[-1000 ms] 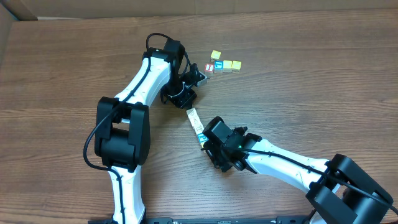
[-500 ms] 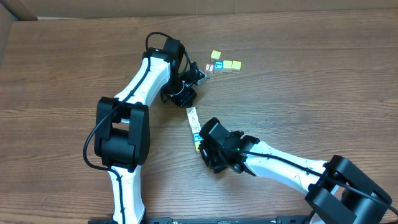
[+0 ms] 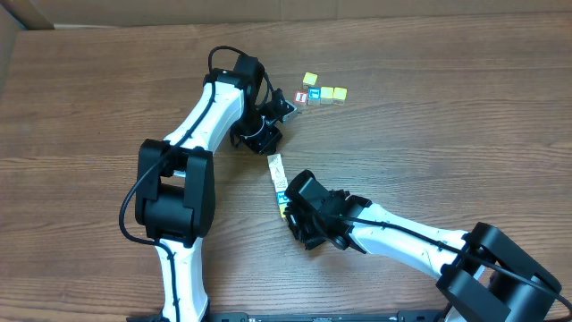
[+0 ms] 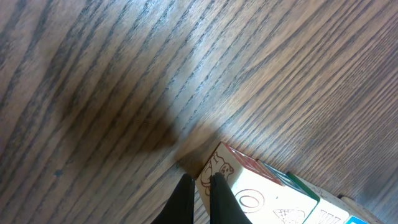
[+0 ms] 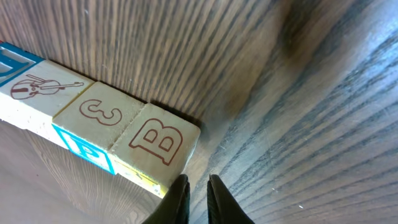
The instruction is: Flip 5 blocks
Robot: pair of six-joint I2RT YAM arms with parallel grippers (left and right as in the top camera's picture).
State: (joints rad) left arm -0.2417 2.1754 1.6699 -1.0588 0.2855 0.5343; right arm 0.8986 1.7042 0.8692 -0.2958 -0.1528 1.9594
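Blocks (image 3: 278, 179) — five small lettered cubes, butted face to face in one row on the table (image 3: 447, 134).

Overhead view. The row's long axis runs from upper left to lower right, slightly slanted. The left gripper (image 3: 268, 148) stands at the upper end and the right gripper (image 3: 288, 213) at the lower end. Each arm is therefore nearest its own end cube, and the row lies lengthwise between the two tips. Bare wood lies open on both long sides. The loose cubes (image 3: 320, 92), one of them showing a red "I", sit well apart up and to the right, nearer the left arm. No table edge is close.

Left wrist view. The left gripper (image 4: 200, 196) is clenched on nothing. Its tips are just beside the picture cube (image 4: 219, 169) that ends the row. Whether they touch it cannot be told. The row runs away to the lower right, with clear wood grain above and to the left.

Right wrist view. The right gripper (image 5: 198, 199) has its fingers drawn together, with nothing between them. It is set just off the corner of the B cube (image 5: 158, 140). Beyond that come a "3" and a violin picture, with a blue "P" on a side face. The row runs up and to the left from the tips.

Judgement: a flip would roll the row about its long axis — either side offers room.
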